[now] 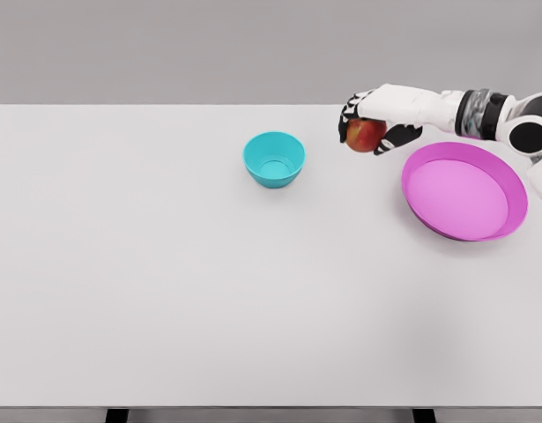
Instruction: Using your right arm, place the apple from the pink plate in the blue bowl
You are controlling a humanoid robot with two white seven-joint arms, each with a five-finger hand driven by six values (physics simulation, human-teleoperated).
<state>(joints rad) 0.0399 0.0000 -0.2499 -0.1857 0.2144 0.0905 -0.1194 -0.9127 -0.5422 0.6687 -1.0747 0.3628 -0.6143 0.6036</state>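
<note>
So the robot's right hand point(374, 123), white shell with dark finger joints, is wrapped over the top of the round red apple with a yellowish patch point(366, 135); the fingers point(350, 113) curl down the far-left side and the thumb comes under from the right, so it's a closed grasp with the fruit tucked in the palm. The apple is up in the air, off the shallow pink plastic plate point(508, 181) and just past its upper-left rim, somewhere between the plate and the small teal-blue round bowl point(295, 161). It looks closer to the plate than the bowl, so most of the carry is likely ahead

Handling-wise, a guess: the apple should be stiff and smooth, fairly light for that hand, not fragile but a bit slippery since it's round with nothing to hook onto. A wrap around the widest part, which is roughly what the hand has, seems the sensible hold; pinching near the top or bottom would probably let it squirt out. The bowl is narrow compared with the hand, so the release likely needs to happen right above the opening, low enough that the fruit doesn't bounce off the rim or tip it

Everything sits on a plain white tabletop point(165, 291). The left arm doesn't show anywhere
</note>
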